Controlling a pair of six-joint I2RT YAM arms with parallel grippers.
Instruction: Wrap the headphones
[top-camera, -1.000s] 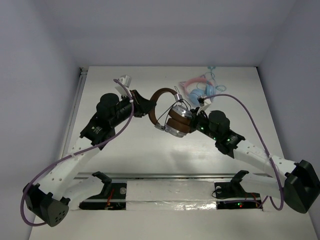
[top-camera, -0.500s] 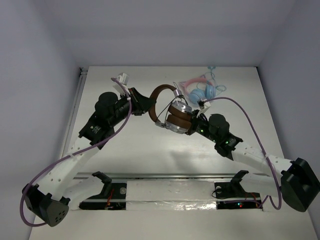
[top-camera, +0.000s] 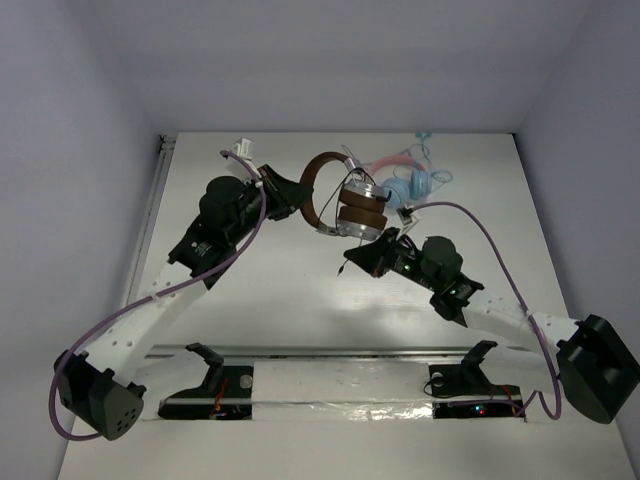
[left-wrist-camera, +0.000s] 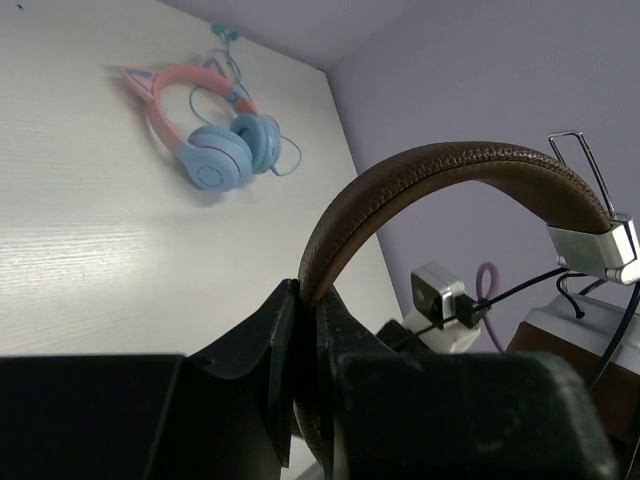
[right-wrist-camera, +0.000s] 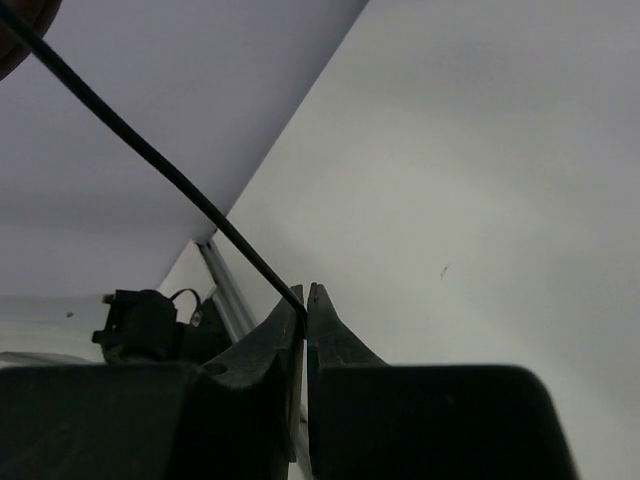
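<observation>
The headphones (top-camera: 352, 205), with brown headband (left-wrist-camera: 430, 175) and silver-and-brown earcups, hang above the table at centre back. My left gripper (top-camera: 292, 200) is shut on the headband; in the left wrist view (left-wrist-camera: 308, 300) the band runs up from between the jaws to a silver yoke (left-wrist-camera: 590, 240). My right gripper (top-camera: 352, 256) sits just below the earcups, shut on the thin dark cable (right-wrist-camera: 160, 165). In the right wrist view (right-wrist-camera: 305, 297) the cable runs taut from the fingertips up to the upper left.
Smaller pink-and-light-blue headphones (top-camera: 405, 178) lie on the table behind the brown pair, also in the left wrist view (left-wrist-camera: 205, 125). A metal rail (top-camera: 320, 352) runs along the near edge. Grey walls close the back and sides.
The left gripper moved the headphones slightly toward the back. The right gripper moved down and left, away from the earcups, drawing the cable out.
</observation>
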